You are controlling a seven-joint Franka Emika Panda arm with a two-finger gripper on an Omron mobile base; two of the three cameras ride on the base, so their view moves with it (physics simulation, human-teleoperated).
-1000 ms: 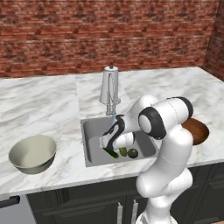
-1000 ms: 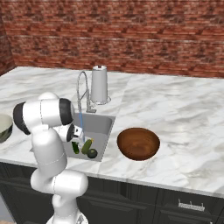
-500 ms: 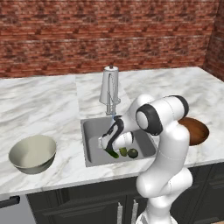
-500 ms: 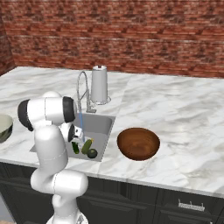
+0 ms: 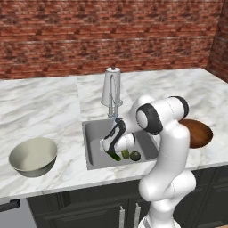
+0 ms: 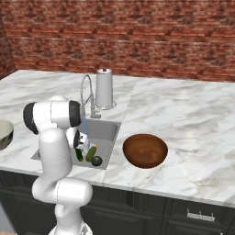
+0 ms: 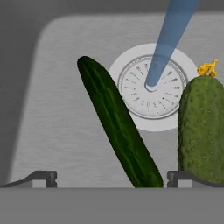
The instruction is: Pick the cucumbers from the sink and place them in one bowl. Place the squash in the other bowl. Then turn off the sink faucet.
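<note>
Hovering over sink, gripper lined up on long dark cucumber, likely first pick. Cucumber runs diagonally between jaws, near end under hand. Plumper cucumber just outside right finger. Water stream hits drain beyond jaws. Jaws spread fully, empty, touching nothing. Wooden bowl waits on counter.

A red brick wall runs along the back, a white marble counter stretches wide beneath it, and dark cabinets with slim metal handles sit below. Light is even and soft.
</note>
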